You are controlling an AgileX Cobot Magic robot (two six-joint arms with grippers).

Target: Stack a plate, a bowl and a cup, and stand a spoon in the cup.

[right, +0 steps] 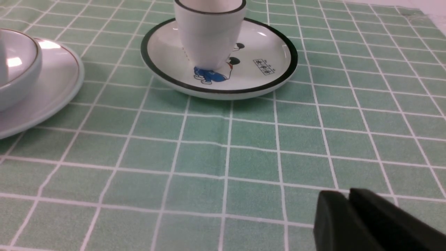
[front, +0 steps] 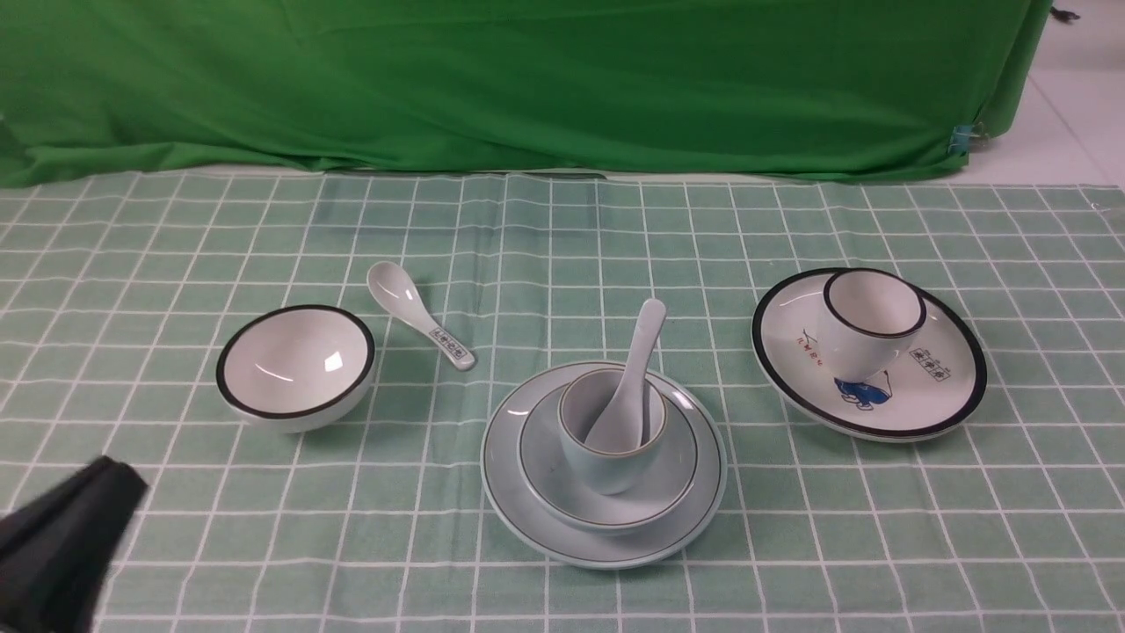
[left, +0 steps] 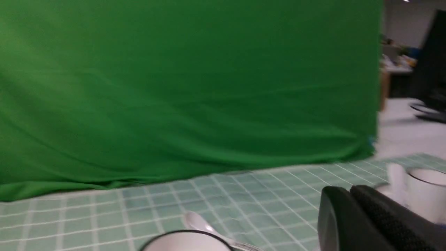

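Note:
The pale blue plate (front: pixel 518 514) lies near the table's front centre. The bowl (front: pixel 677 475) sits on it, and the cup (front: pixel 606 466) stands in the bowl. The plain spoon (front: pixel 646 338) leans in the cup, handle up and pointing away. My left gripper (front: pixel 114 470) is raised at the front left, apart from the stack, its black fingers pressed together and empty (left: pixel 348 190). My right gripper (right: pixel 348 193) hovers over bare cloth to the right of the stack, fingers together with nothing between them. The plate's edge (right: pixel 59 90) and the bowl (right: pixel 21 69) also show in the right wrist view.
A white black-rimmed bowl (front: pixel 294 365) and a spoon with a printed handle (front: pixel 417 312) lie at the left. At the right, a white cup (front: pixel 866 325) stands on a black-rimmed plate with a blue drawing (front: pixel 923 396). A green curtain (front: pixel 527 79) closes the back.

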